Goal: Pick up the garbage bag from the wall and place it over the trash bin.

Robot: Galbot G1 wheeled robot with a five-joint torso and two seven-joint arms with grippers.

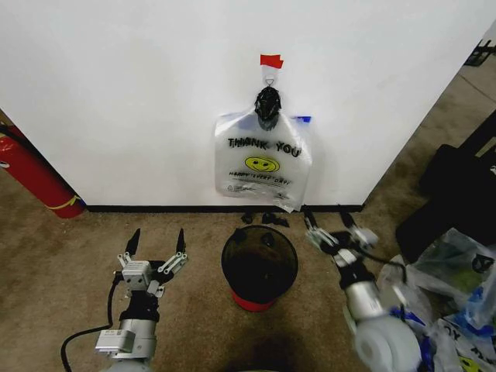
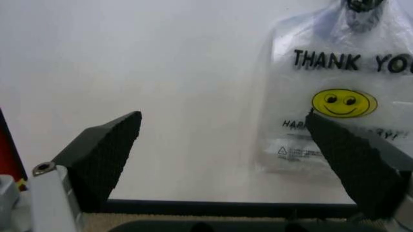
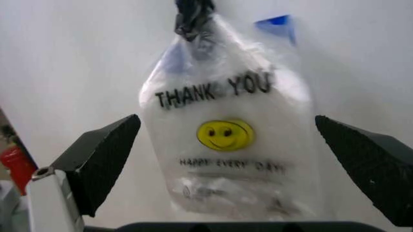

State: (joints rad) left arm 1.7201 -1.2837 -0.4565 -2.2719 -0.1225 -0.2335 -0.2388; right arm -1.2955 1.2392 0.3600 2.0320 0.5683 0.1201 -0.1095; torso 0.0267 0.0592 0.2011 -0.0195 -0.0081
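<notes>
- On the wall (image 1: 155, 93) ahead of you: the garbage bag (image 1: 262, 163) hangs from a small metal hook (image 1: 269, 80) under a red tape strip (image 1: 271, 60), its neck gathered in a black knot.
- On the carpet below it: the trash bin (image 1: 259, 267), upright, mouth bare.
- Your left tool (image 1: 157, 242): low, left of the bin, fingers spread wide, holding nothing.
- Your right tool (image 1: 327, 219): right of the bin, just below the bag's lower corner, fingers wide apart, holding nothing.
- Far left: a red fire extinguisher (image 1: 31, 174) against the wall.
</notes>
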